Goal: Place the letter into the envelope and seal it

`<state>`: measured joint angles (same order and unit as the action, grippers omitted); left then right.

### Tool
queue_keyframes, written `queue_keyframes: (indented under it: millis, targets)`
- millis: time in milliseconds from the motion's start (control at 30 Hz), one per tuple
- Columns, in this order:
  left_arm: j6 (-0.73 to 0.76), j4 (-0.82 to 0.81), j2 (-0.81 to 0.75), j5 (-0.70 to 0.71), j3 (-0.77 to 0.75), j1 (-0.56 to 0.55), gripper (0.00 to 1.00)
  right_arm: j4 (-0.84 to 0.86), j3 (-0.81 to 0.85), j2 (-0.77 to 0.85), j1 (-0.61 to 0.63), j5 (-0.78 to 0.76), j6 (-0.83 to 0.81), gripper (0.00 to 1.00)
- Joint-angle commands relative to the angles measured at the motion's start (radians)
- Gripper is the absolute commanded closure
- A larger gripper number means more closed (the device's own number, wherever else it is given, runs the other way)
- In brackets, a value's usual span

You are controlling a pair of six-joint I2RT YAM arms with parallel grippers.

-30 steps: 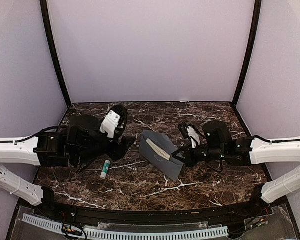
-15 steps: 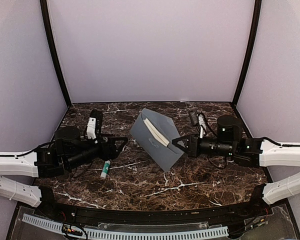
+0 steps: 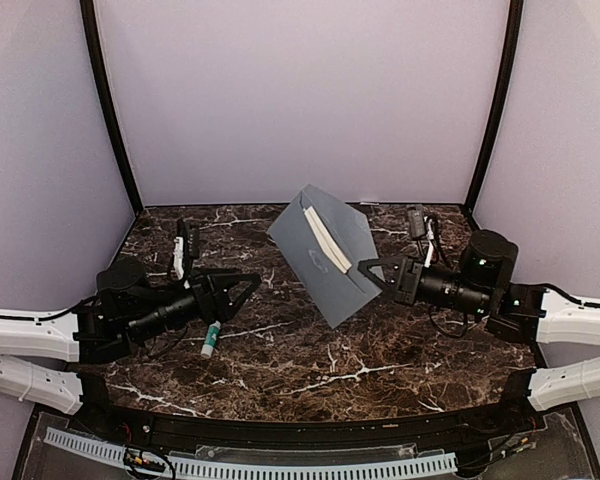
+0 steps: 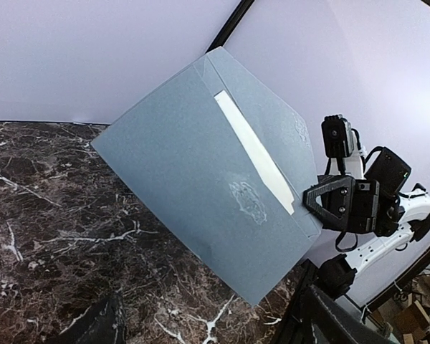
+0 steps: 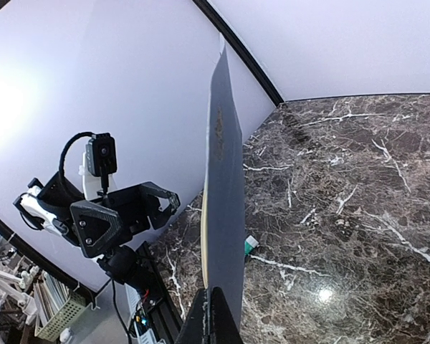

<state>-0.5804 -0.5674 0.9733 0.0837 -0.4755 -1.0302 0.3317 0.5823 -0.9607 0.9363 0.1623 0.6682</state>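
The grey-blue envelope hangs tilted above the table, pinched at its right corner by my right gripper, which is shut on it. The cream-white letter sits inside, showing only as a narrow strip under the flap edge. From the left wrist the envelope faces me with the letter's strip running diagonally. My left gripper is open and empty, high over the table, left of the envelope and apart from it. In the right wrist view the envelope is edge-on, with the letter's edge beside it.
A small white-and-green glue stick lies on the dark marble table under the left arm; its green cap peeks out behind the envelope. Pale walls close in the back and sides.
The right gripper has lifted the envelope off the table and carried it up and to the right. The left gripper has opened wider.
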Motion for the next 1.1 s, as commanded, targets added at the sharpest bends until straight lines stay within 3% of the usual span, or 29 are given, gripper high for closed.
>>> queue_keyframes:
  millis: [0, 267, 667, 867, 1067]
  targets:
    - [-0.033, -0.138, 0.025, -0.117, -0.013, 0.005, 0.17, 0.095, 0.011, 0.016, 0.007, 0.042, 0.027, 1.00]
    - [-0.053, -0.060, 0.138, -0.167, -0.234, 0.003, 0.32, -0.026, 0.066, -0.058, 0.007, -0.105, -0.036, 1.00]
    - [-0.228, -0.079, 0.524, -0.108, -0.545, -0.013, 0.43, 0.004, 0.051, -0.106, 0.029, -0.244, -0.084, 1.00]
    - [-0.246, -0.038, 0.636, -0.097, -0.677, -0.034, 0.46, -0.001, 0.044, -0.110, 0.043, -0.283, -0.102, 1.00]
    - [-0.272, 0.030, 0.676, 0.006, -0.720, -0.037, 0.47, -0.003, 0.027, -0.086, 0.062, -0.319, -0.129, 1.00]
